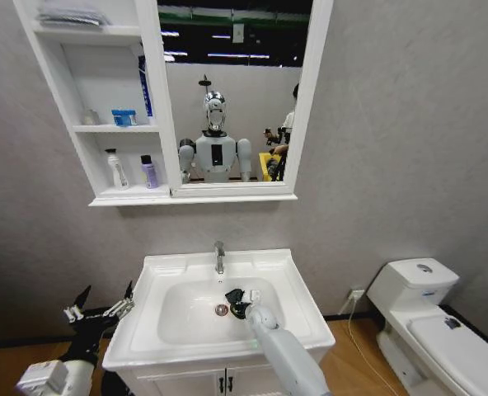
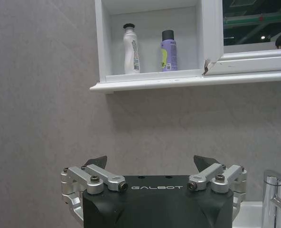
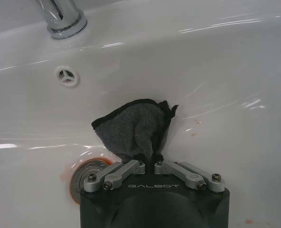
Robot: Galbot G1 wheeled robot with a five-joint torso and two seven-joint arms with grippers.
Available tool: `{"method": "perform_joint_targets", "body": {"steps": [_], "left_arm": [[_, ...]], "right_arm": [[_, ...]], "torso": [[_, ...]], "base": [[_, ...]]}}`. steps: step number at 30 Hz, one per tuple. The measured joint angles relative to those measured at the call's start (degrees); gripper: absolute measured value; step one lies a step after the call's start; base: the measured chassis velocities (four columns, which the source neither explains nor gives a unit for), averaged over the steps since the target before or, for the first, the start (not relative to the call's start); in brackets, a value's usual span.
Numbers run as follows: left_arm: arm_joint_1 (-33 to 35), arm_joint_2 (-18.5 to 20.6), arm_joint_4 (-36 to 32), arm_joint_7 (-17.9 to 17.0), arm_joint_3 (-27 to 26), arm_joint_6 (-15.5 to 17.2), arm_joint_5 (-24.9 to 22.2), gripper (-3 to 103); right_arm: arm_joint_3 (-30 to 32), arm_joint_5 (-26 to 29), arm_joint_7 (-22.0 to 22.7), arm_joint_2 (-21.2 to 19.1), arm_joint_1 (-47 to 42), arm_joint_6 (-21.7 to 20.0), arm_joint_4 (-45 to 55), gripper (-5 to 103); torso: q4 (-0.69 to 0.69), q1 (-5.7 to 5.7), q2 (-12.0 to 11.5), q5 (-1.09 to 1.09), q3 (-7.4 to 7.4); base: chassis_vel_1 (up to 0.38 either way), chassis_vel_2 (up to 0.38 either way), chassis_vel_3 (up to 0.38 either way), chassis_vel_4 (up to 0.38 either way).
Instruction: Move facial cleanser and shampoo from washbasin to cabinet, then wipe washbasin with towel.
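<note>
The white washbasin (image 1: 170, 268) sits below the white cabinet (image 1: 87, 124) and its mirror. Inside the bowl, my right gripper (image 1: 242, 304) is shut on the dark grey towel (image 3: 133, 130), which hangs against the basin wall (image 3: 226, 85) just beside the drain (image 3: 83, 176) and below the overflow hole. A white bottle (image 1: 115, 169) and a purple bottle (image 1: 148, 172) stand on the cabinet's lowest shelf; I also see the white bottle (image 2: 131, 49) and purple bottle (image 2: 168, 50) in the left wrist view. My left gripper (image 1: 98, 308) hangs open left of the basin, holding nothing.
The chrome tap (image 1: 219, 257) rises at the basin's back edge. A white toilet (image 1: 425, 318) stands at the right. Small items sit on the cabinet's middle shelf (image 1: 122, 118). The vanity doors (image 1: 223, 384) are below the basin.
</note>
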Motion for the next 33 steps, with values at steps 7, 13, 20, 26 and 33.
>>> {"method": "perform_joint_targets", "body": {"steps": [7, 13, 20, 26, 33], "left_arm": [[0.0, 0.0, 0.0, 0.0, 0.0, 0.0, 0.0, 100], [0.0, 0.0, 0.0, 0.0, 0.0, 0.0, 0.0, 100], [0.0, 0.0, 0.0, 0.0, 0.0, 0.0, 0.0, 100], [0.0, 0.0, 0.0, 0.0, 0.0, 0.0, 0.0, 100], [0.0, 0.0, 0.0, 0.0, 0.0, 0.0, 0.0, 100]], "right_arm": [[-1.4, -1.7, -0.2, 4.7, 0.5, 0.7, -2.5, 4], [-1.7, -2.0, 0.7, 4.6, -0.2, 0.7, -1.9, 4], [-1.1, 0.4, 2.6, -2.4, -2.9, -0.2, 5.0, 4], [0.0, 2.4, 4.4, -6.5, -4.1, -1.0, 9.7, 4], [0.7, 0.0, 6.7, -9.8, -4.6, -1.6, 15.5, 4]], "torso": [[0.03, 0.01, 0.0, 0.02, 0.01], [0.05, 0.01, 0.0, 0.04, 0.01], [0.02, 0.01, 0.0, 0.02, 0.01], [0.02, 0.01, 0.0, 0.02, 0.01], [0.02, 0.01, 0.0, 0.02, 0.01]], "base": [[0.0, 0.0, 0.0, 0.0], [0.0, 0.0, 0.0, 0.0], [0.0, 0.0, 0.0, 0.0], [0.0, 0.0, 0.0, 0.0], [0.0, 0.0, 0.0, 0.0]]}}
